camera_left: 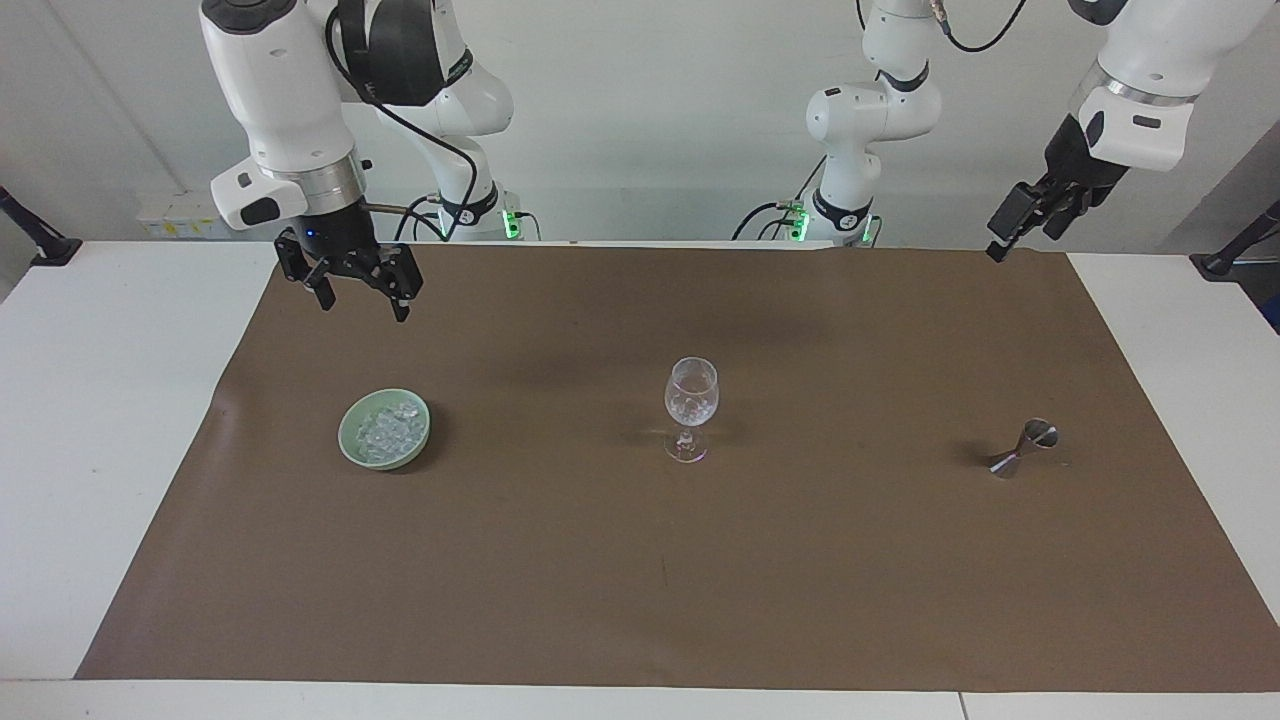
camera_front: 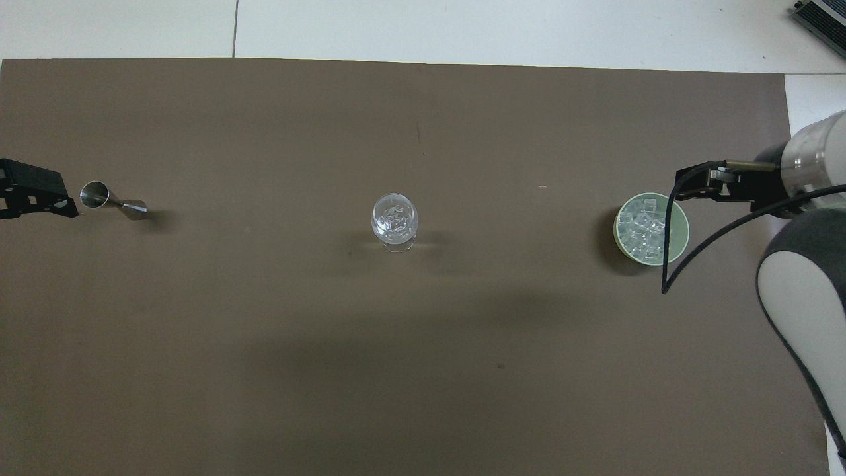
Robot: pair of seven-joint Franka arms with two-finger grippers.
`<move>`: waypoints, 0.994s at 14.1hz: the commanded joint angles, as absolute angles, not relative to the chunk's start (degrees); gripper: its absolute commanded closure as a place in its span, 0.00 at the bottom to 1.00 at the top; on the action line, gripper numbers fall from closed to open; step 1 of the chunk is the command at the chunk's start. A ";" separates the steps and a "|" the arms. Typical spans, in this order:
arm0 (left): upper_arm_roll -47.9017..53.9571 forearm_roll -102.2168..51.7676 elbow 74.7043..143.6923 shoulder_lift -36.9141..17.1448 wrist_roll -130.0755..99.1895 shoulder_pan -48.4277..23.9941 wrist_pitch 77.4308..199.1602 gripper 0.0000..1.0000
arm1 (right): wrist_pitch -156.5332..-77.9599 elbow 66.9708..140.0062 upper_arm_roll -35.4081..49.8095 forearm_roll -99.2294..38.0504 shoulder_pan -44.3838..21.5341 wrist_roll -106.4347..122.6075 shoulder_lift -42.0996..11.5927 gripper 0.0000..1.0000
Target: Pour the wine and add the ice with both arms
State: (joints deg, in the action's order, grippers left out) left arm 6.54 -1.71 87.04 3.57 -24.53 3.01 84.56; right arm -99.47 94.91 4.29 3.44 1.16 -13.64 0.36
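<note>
Brown mat [camera_left: 640, 560] holds the ice-filled glass [camera_left: 691, 398]; both grippers, right gripper [camera_left: 352, 292] and left gripper [camera_left: 1030, 222], hang released and empty, the task seemingly finished.

A brown mat [camera_left: 640, 560] covers most of the white bench [camera_left: 110, 400], whose bare surface shows at the left and right edges of the facing view and along the top of the overhead view. At the left edge of the facing view, just above the bench's upper edge, a small white box [camera_left: 180, 214] sits against the pale wall [camera_left: 640, 120]. A black bracket [camera_left: 30, 238] stands at the upper left corner of the bench, another [camera_left: 1235, 250] at the upper right.
</note>
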 commanded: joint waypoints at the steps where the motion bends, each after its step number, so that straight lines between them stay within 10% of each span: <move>1: 4.32 -0.53 84.11 2.11 -24.43 -0.52 82.27 0.00 | -96.78 94.13 2.30 0.97 2.02 -8.63 0.61 0.00; 14: 2.64 -0.44 81.65 1.41 -9.89 -1.85 78.83 0.00 | -87.98 90.97 -2.54 1.14 1.15 -2.73 3.60 0.00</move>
